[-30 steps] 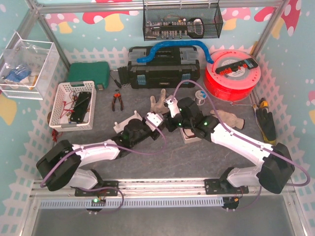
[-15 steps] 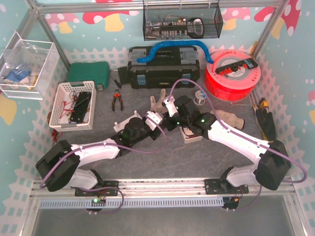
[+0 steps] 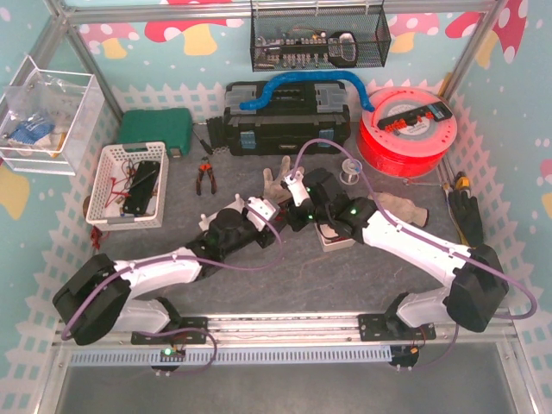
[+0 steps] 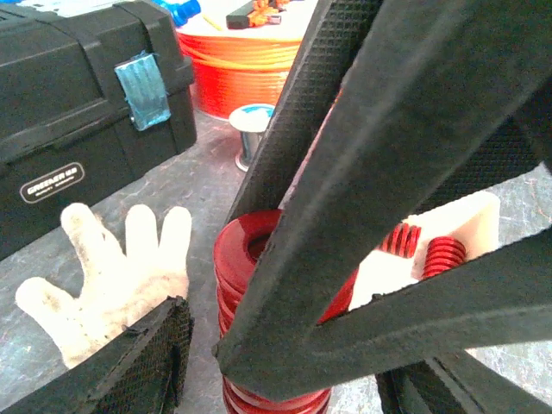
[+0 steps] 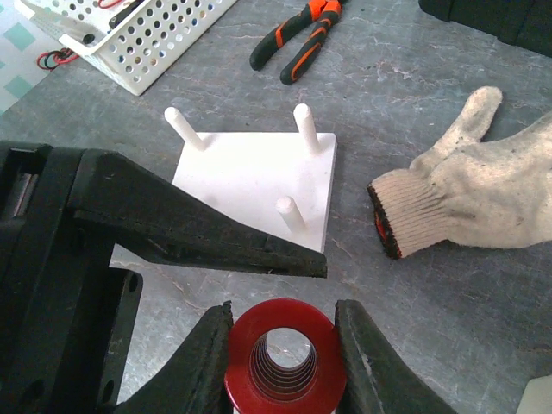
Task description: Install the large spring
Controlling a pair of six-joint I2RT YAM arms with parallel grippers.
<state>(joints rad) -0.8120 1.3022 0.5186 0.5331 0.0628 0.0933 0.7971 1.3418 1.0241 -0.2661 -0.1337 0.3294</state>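
Observation:
The large spring [image 5: 282, 358], red with a hollow core, sits upright between the fingers of my right gripper [image 5: 283, 312], which is shut on it well above the tabletop. In the left wrist view the same large spring [image 4: 246, 276] shows behind the right arm's crossed black fingers [image 4: 362, 155]. My left gripper [image 4: 276, 379] is open, with its pads [image 4: 138, 362] standing apart on either side of the spring. The white plate [image 5: 250, 177] with three upright pegs lies just beyond the spring. In the top view both grippers meet mid-table, left gripper [image 3: 266, 210] beside right gripper [image 3: 289, 210].
A white block [image 4: 466, 228] holding smaller red springs lies behind the spring. Work gloves [image 5: 470, 185], orange-handled pliers [image 5: 297, 39] and a white basket [image 5: 129, 34] lie around the plate. A black toolbox [image 4: 78, 112], a red filament spool [image 4: 233, 73] and a solder reel [image 4: 250, 129] stand further back.
My left gripper's jaws have widened and the left arm has drawn back leftward. The right gripper has kept the spring and stayed in place.

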